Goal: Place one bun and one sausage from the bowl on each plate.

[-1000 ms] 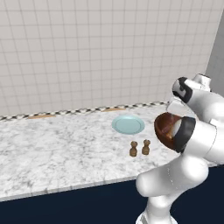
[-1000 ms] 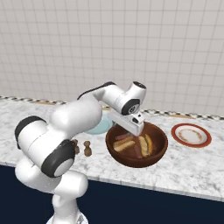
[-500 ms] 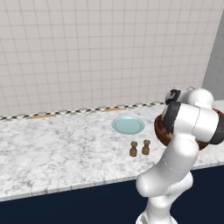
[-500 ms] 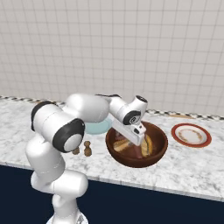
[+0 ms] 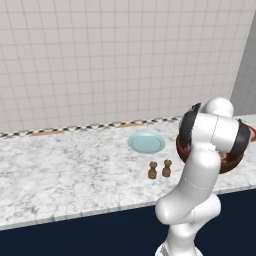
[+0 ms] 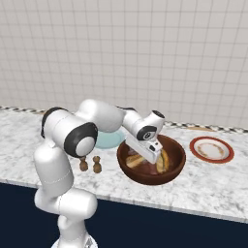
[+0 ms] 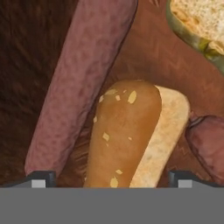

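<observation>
Reaching down into the bowl (image 6: pixel 172 169), my gripper (image 7: pixel 111 178) is standing open, its two tips spread wide on either side of a bun (image 7: pixel 131 135) without touching it. From the hand view, that bun is lying between the tips, its browned top flecked with pale seeds and its lighter cut side facing right. A sausage (image 7: pixel 83 83) is lying just beside it on the left, running up and away along the dark wood. Another sausage (image 7: pixel 209 146) is showing its end at the right, close to the bun. Part of the other bun (image 7: pixel 199 19) is showing in the upper right corner.

From the right base view, my gripper (image 6: pixel 151 154) is hanging low inside the bowl, and a bun (image 6: pixel 163 162) is leaning against the inner wall to the right of it. The bowl is sitting on the desk (image 6: pixel 203 191) between the two plates: the blue plate (image 5: pixel 146 142) is lying behind and to the left, partly hidden by my arm, and the red-rimmed plate (image 6: pixel 211 149) is lying close beside it on the right. Both plates are carrying nothing. Two small brown shakers (image 6: pixel 90 164) are standing side by side on the desk near the bowl's left side.
</observation>
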